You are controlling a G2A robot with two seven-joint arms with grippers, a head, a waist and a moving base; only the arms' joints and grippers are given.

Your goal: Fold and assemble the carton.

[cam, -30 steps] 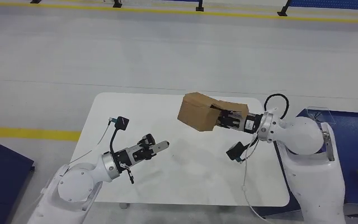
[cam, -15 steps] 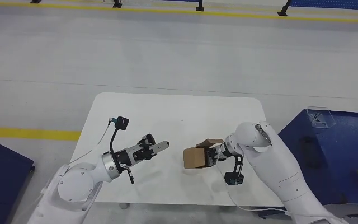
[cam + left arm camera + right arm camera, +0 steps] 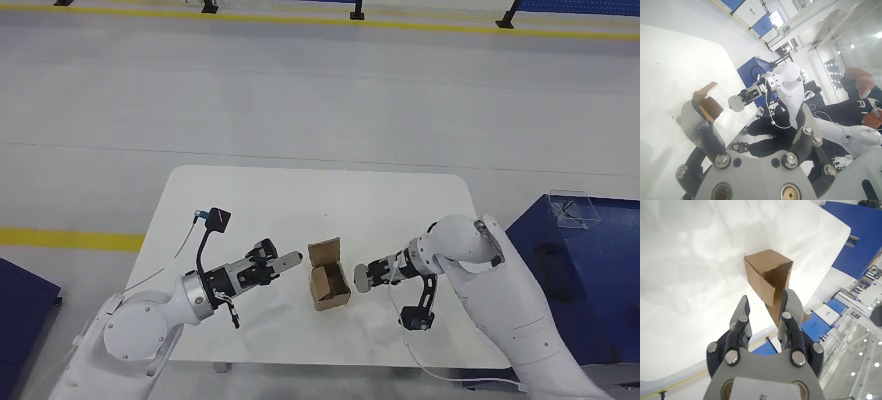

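My right gripper point(image 3: 363, 279) sits low over the rounded white table point(image 3: 250, 200), just beside the small brown cardboard carton point(image 3: 327, 277). Its fingers point(image 3: 743, 308) are spread with nothing between them. In the right wrist view one finger lies alongside a loose flap, but I can't tell whether it touches the flap. From above there looks to be a slim gap between gripper and box.

The carton stands on the table near the middle, between my two arms. One flap stands up on its far side. The mouth facing the right gripper is not closed, and one edge there looks ragged. I take this spot to be deliberate, because either arm can get at the flaps from here.

My left gripper point(image 3: 288, 262) is on the carton's other side, well above it and not touching. Its fingers are wide apart and pointed level, past the box. I'd say it is idle while the right arm works from the opposite side.

As I judge it, the body is squared up but the end is not yet tucked in. The light cardboard will likely slide on the smooth tabletop if I push it from one side only.
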